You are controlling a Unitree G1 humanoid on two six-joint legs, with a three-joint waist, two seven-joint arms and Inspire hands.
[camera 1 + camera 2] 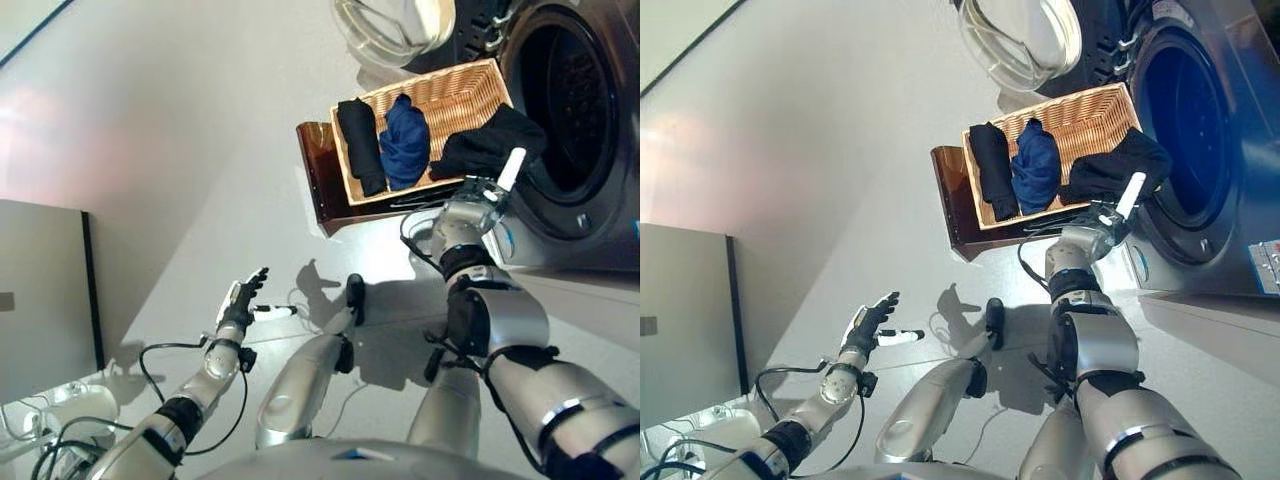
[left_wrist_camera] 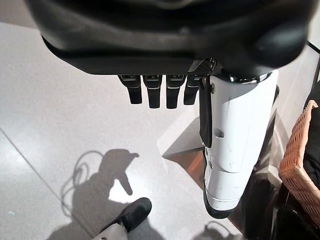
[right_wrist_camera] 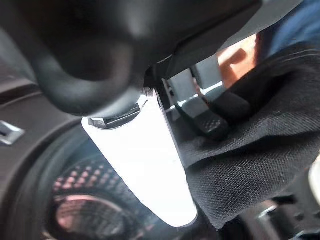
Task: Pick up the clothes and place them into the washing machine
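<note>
Black garment (image 3: 260,150) pinched by right hand (image 3: 210,115) – wrist view only, drum behind

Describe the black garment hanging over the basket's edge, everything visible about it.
The black garment is a dark, matte woven cloth, crumpled in a loose heap. It drapes over the wicker basket at the end nearest the washing machine's open drum, partly spilling outside. The right robot hand has its fingers pressed into the fabric, thumb alongside. It lies apart from the blue garment.
</note>
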